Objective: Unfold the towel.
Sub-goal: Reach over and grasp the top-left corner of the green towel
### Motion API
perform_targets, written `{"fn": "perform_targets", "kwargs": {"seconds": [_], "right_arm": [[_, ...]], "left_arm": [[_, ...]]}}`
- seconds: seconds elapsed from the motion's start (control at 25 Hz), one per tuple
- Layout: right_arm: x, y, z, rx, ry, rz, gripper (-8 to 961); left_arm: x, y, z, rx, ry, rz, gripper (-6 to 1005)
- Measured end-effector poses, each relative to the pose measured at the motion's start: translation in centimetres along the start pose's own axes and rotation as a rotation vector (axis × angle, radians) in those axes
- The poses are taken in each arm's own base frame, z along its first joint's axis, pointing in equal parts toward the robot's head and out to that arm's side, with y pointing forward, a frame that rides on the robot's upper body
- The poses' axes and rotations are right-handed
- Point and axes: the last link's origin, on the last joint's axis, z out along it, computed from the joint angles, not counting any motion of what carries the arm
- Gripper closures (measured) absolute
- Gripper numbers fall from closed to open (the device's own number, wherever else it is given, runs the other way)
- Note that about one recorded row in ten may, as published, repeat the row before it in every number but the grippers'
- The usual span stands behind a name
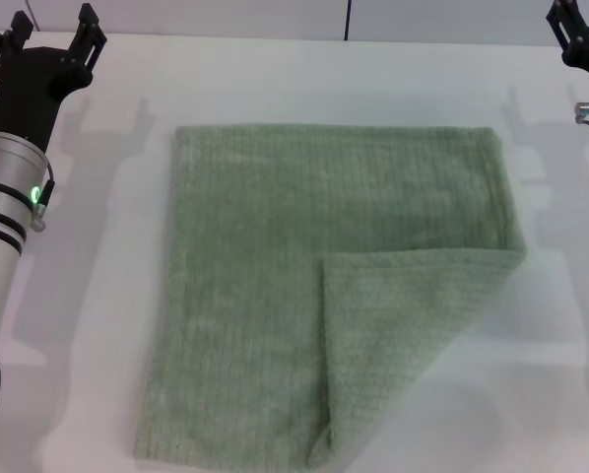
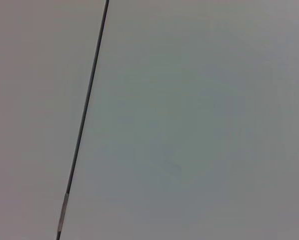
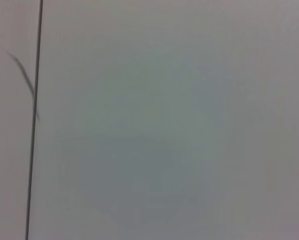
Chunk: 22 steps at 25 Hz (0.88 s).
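Left arm: silver forearm with a lit green indicator, rising along the 9 o'clock edge of the head view to a black wrist; left gripper (image 1: pixel 53 32) at 10 o'clock, its two black fingers (image 1: pixel 88 28) spread apart with nothing between them, pointing toward the far edge. Right arm: only the black right gripper (image 1: pixel 578 37) shows, cut by the frame at 2 o'clock; whether its fingers are apart or together cannot be told. Towel (image 1: pixel 304 276): pale sage-green terry, ribbed, lying flat at the centre of the table (image 1: pixel 98 325), well apart from both grippers, toward 4 o'clock of the left one and 7 o'clock of the right one. Its near-right corner is folded over onto the cloth, forming a triangular flap (image 1: pixel 403 335) that runs from the right edge down to the near edge at 6 o'clock. Surface: plain white tabletop with soft shadows. Background: pale wall panels (image 1: pixel 226 18) divided by a dark vertical seam (image 1: pixel 348 20). Both wrist views show only pale panel surface crossed by a thin dark line.
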Motion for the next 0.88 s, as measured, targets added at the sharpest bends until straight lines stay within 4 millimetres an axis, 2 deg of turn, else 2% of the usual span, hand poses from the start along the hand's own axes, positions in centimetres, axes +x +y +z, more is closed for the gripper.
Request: {"fn": "perform_targets", "kwargs": {"seconds": [0.88], "right_arm": [[-0.1,0.13,0.11,-0.003,-0.003,0.002,128]], "left_arm": [[0.07,0.03,0.16,0.002,0.001,-0.002,171]]}}
